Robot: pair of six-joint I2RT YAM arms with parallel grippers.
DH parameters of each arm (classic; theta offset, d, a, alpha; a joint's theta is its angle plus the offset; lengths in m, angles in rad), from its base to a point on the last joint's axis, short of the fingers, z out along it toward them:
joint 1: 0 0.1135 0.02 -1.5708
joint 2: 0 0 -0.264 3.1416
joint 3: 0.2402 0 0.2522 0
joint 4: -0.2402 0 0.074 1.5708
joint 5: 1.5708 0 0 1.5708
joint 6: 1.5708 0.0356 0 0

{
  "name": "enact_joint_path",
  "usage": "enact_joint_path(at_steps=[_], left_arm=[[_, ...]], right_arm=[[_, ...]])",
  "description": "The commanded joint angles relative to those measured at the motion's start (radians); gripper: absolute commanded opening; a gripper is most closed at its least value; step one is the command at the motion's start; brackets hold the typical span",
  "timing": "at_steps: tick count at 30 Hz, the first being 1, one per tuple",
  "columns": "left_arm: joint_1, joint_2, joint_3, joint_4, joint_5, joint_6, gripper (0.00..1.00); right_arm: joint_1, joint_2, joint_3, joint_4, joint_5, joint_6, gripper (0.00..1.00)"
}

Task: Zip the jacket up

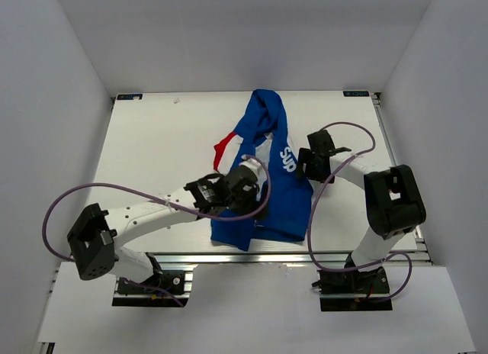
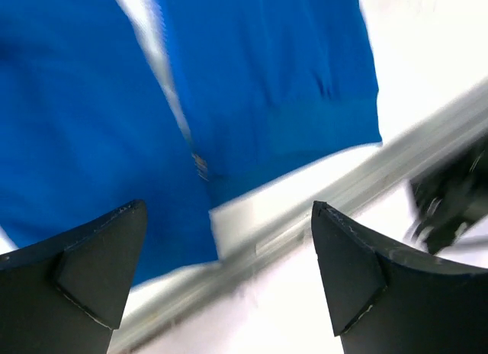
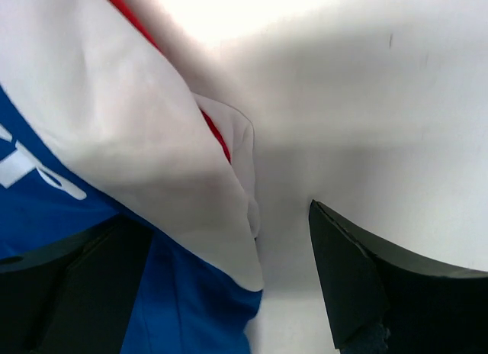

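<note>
The blue jacket lies crumpled along the middle of the table, hood at the far end, hem at the near edge, white "Sup" lettering facing right. My left gripper hovers over its lower middle; in the left wrist view its jaws stand wide apart and empty above the blue hem and the zipper line. My right gripper sits at the jacket's right edge; in the right wrist view it is open, its left finger under or beside the blue fabric and white panel.
The white table is walled on three sides. A metal rail runs along the near table edge below the hem. Purple cables loop beside both arms.
</note>
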Motion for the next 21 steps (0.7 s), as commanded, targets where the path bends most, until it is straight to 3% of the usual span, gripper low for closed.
enact_joint_path(at_steps=[1,7,11,15,21], left_arm=[[0.121,-0.026,0.011,0.102,0.045,0.019,0.98],[0.232,0.054,-0.020,0.239,0.163,0.057,0.98],[0.287,0.201,0.029,0.294,0.200,0.068,0.98],[0.370,0.302,0.072,0.308,0.235,0.068,0.98],[0.410,0.358,0.086,0.291,0.257,0.072,0.98]], right_arm=[[-0.031,0.065,0.104,0.027,0.028,-0.046,0.86],[-0.074,0.174,0.237,0.031,0.050,-0.114,0.86],[-0.098,0.236,0.312,0.039,0.040,-0.196,0.85],[-0.100,0.098,0.303,0.056,0.005,-0.259,0.86],[-0.057,-0.199,0.159,-0.017,-0.082,-0.190,0.89]])
